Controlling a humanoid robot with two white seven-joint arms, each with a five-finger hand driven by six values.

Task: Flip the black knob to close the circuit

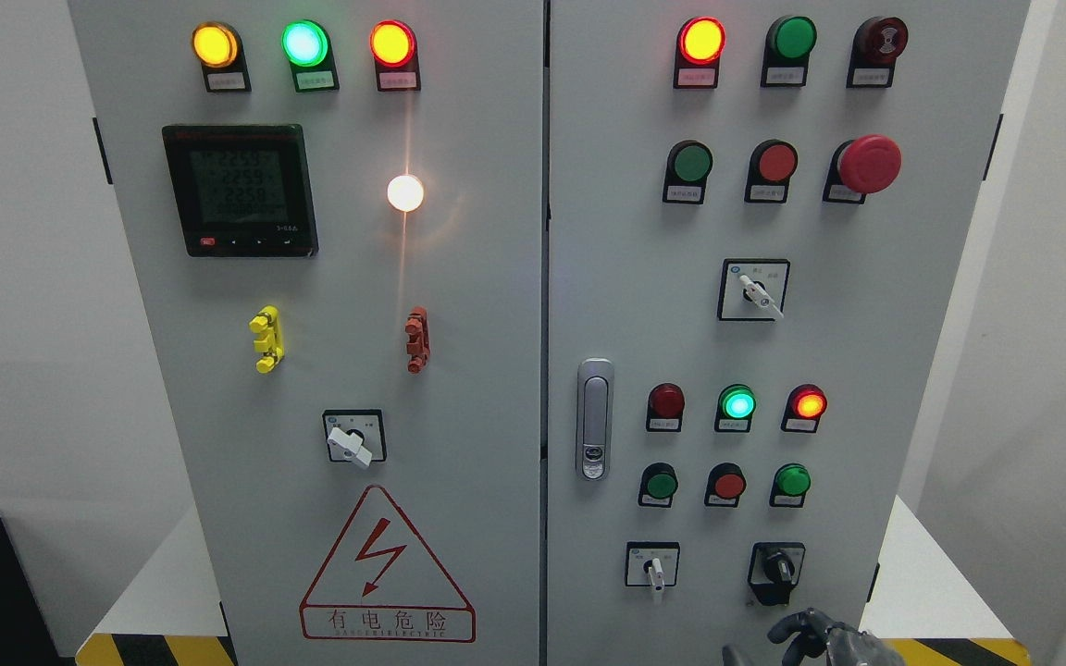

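While the grey cabinet (459, 305) fills the view, its left door carries a white-handled switch (353, 442) above a red warning triangle (388, 569) (3 lamps glow on top); on the right door's bottom row sits the black knob (778, 566), and just below it the right hand (815, 638) hovers, fingers loosely curled, holding nothing, not touching the knob

Probably industrial test room: grey switchgear cabinet (459, 305), hazard-striped floor (163, 649), bare walls (24, 324)
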